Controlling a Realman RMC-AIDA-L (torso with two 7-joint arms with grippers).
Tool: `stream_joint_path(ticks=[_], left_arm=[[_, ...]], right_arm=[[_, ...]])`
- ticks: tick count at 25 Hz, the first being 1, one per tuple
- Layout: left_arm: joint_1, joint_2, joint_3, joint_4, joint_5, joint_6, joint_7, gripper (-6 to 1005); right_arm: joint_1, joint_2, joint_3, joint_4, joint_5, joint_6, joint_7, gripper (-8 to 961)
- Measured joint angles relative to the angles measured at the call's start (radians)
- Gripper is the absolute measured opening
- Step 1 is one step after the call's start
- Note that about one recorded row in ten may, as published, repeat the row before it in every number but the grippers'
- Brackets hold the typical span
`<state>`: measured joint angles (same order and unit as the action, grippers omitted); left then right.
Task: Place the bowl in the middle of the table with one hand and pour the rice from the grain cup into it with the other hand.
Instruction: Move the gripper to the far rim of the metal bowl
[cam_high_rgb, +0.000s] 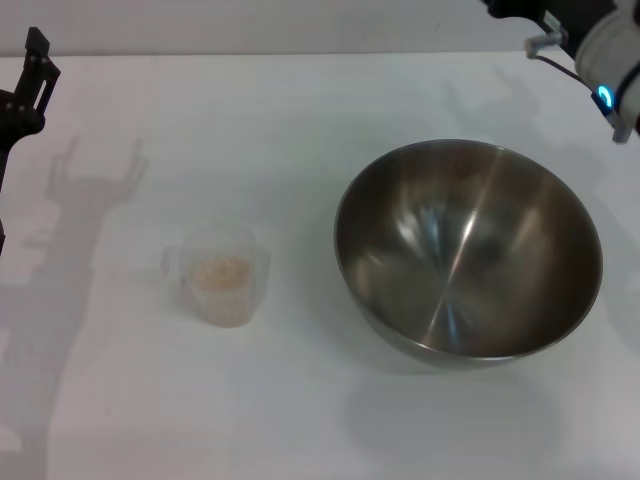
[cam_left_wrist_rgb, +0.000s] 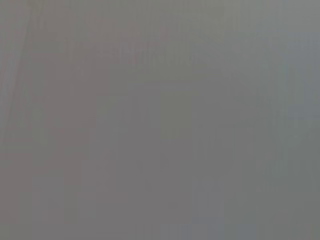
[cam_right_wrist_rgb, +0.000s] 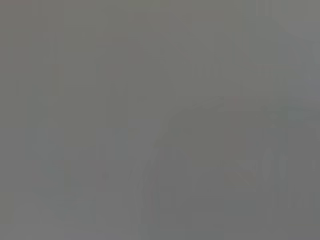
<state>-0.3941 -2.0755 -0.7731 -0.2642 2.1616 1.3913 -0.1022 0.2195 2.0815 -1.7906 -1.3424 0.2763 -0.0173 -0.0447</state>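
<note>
Black left claw (cam_high_rgb: 30, 75); right arm (cam_high_rgb: 610, 45) white with a blue light and grey cable.

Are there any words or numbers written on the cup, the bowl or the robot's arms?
None can be read.
The grain cup: no printed marks show, only the rice inside.
The bowl: plain steel, no label.
The right arm: a blue light, no lettering.
The left gripper: plain black.
Both wrist views: grey, nothing legible.
</note>
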Motion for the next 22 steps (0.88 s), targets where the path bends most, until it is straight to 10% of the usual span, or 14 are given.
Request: stream_joint_path(ticks=[9, 22], left_arm=[[-0.007, 0.0, -0.068, -0.003, -0.002, -0.027, 0.001, 836], [-0.014, 0.001, -0.105, -0.008, -0.002, -0.067, -0.001, 835]], right_arm=[[0.151, -0.006, 0.2, -0.385, 0.043, 1.013, -0.07, 687], [0.441, -0.013, 0.551, -0.167, 0.126, 1.57, -0.421, 670]])
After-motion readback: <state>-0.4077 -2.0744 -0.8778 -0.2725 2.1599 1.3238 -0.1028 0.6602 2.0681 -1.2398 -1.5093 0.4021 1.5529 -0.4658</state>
